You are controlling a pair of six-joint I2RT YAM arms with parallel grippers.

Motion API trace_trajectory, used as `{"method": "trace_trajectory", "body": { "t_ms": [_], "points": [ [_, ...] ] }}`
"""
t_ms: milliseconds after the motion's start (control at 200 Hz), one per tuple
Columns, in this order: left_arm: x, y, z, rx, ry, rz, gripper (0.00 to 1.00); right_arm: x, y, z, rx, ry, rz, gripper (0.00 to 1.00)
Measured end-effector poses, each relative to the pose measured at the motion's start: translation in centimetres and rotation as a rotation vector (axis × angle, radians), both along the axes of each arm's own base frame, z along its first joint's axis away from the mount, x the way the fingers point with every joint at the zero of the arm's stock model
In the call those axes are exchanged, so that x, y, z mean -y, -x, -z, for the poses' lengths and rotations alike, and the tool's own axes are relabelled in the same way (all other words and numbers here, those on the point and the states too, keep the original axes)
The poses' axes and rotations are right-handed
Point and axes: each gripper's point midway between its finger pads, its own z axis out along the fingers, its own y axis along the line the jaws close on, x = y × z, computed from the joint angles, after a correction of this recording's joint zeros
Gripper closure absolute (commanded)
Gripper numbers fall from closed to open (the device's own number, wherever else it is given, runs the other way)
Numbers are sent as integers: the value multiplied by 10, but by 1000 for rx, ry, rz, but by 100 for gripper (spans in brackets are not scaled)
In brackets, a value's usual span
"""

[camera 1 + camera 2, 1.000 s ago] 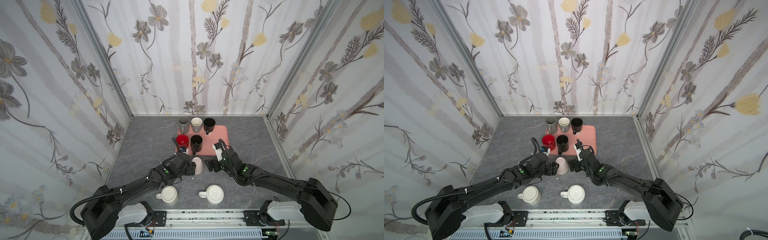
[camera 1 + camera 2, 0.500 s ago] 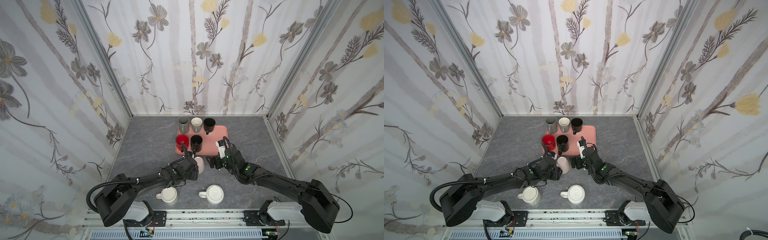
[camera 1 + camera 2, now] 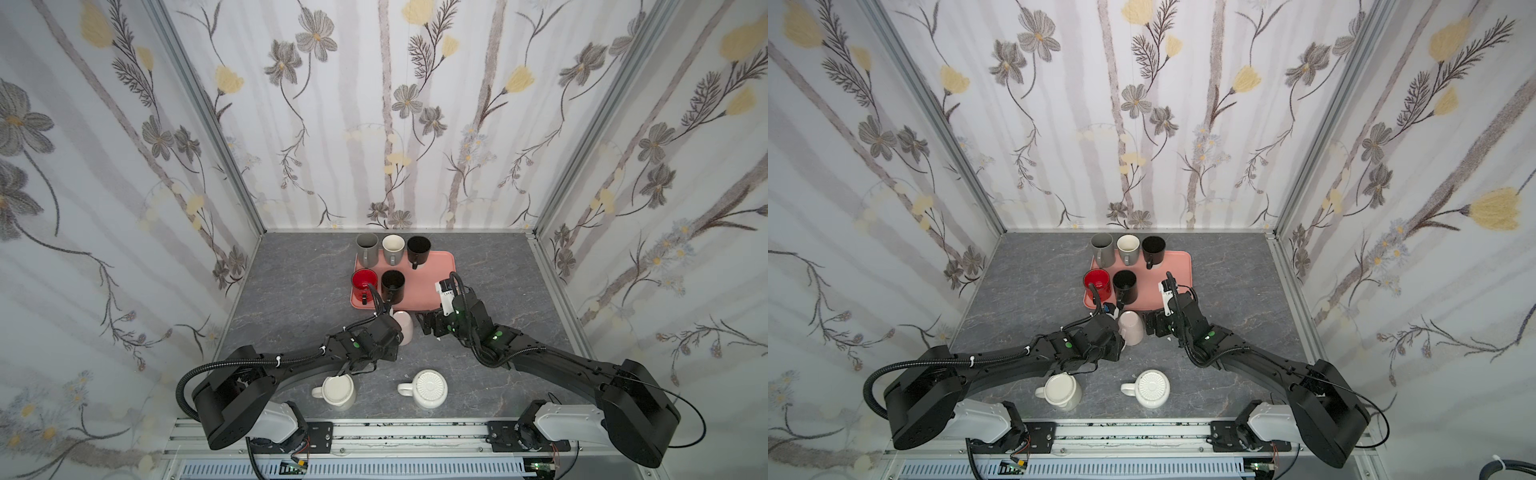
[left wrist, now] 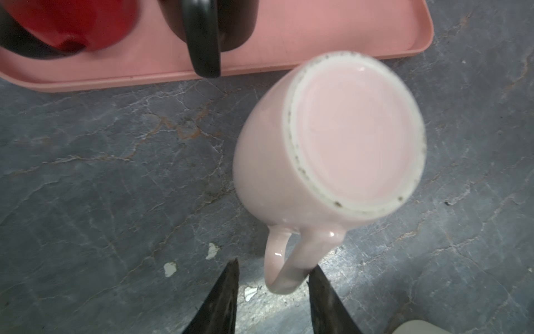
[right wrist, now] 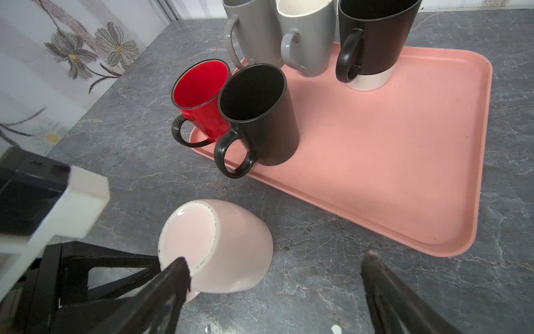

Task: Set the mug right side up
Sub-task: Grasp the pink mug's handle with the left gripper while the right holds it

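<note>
The pale pink mug [image 3: 404,326] [image 3: 1132,328] stands bottom-up on the grey table just in front of the tray, tipped so its base [image 5: 187,234] leans toward my left arm. Its handle [image 4: 284,260] lies between the fingers of my left gripper [image 4: 276,264] [image 3: 392,338]. One finger touches the handle and the other stands a little apart, so the jaws are narrow but open. My right gripper [image 5: 277,257] [image 3: 428,328] is wide open beside the mug's other side, with one fingertip [image 5: 179,269] at the base's edge and nothing held.
The pink tray [image 3: 436,282] behind holds several upright mugs, among them a red one [image 3: 364,282] and a black one [image 3: 392,286] close to the pink mug. Two white mugs [image 3: 337,390] [image 3: 428,388] sit upside down near the front rail. Papered walls close three sides.
My left gripper has moved to the front-left of the pink mug and its jaws have narrowed around the handle. My right gripper has drawn back slightly and stays wide open.
</note>
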Motion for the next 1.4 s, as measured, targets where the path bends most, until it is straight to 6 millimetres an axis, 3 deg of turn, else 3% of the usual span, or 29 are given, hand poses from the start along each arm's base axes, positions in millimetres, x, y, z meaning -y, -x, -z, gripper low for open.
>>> {"method": "trace_trajectory", "body": {
  "t_ms": [500, 1104, 1254, 1399],
  "points": [
    [8, -8, 11, 84, -79, 51, 68, 6, 0, -5, 9, -17, 12, 8],
    [11, -7, 18, 159, -134, 104, 100, 10, -2, -8, 10, -27, 25, 8],
    [10, -4, 14, 164, -129, 109, 100, 10, -1, -13, 20, -36, 25, 8],
    [11, -5, -4, 190, -84, 98, 100, 11, 0, -23, 38, -61, 29, 7]
  ]
}}
